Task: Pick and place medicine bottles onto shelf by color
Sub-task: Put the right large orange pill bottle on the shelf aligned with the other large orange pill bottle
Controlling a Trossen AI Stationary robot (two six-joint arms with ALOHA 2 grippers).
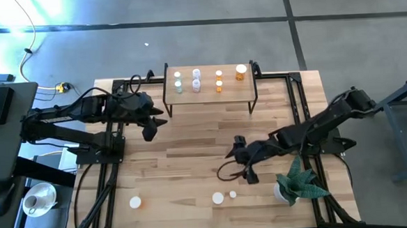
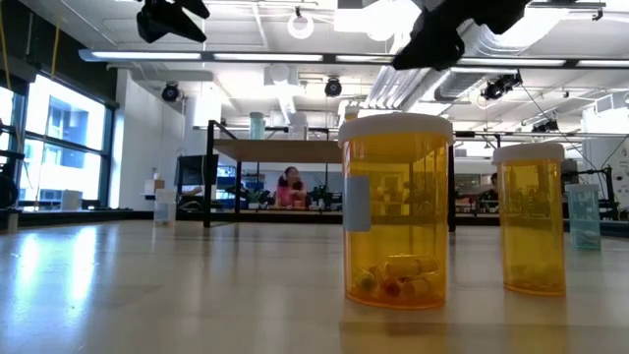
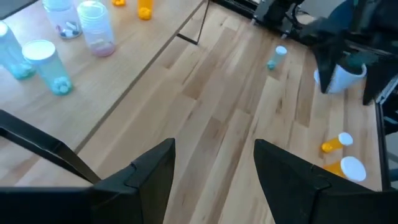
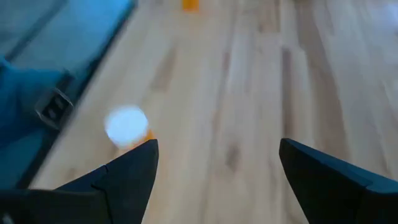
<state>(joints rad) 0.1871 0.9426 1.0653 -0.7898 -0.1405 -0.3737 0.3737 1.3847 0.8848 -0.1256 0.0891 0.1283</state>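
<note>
The shelf [image 1: 209, 86] stands at the table's far middle. On it stand pale green [image 1: 178, 81], whitish [image 1: 196, 79] and orange [image 1: 240, 71] medicine bottles. Three orange bottles stand on the table near its front edge [image 1: 135, 201] [image 1: 217, 197] [image 1: 232, 194]. A pale green bottle [image 3: 277, 56] lies farther right on the table. My left gripper [image 1: 155, 127] hovers open just in front of the shelf's left end, nothing between its fingers [image 3: 214, 168]. My right gripper [image 1: 239, 159] is open above the table's middle right, and an orange bottle [image 4: 127, 127] lies ahead of it.
A green plant in a white pot [image 1: 298, 182] stands at the near right, beside the right arm. Black frame rails [image 1: 297, 102] run along both sides of the table. Bare wood lies between the shelf and the near bottles.
</note>
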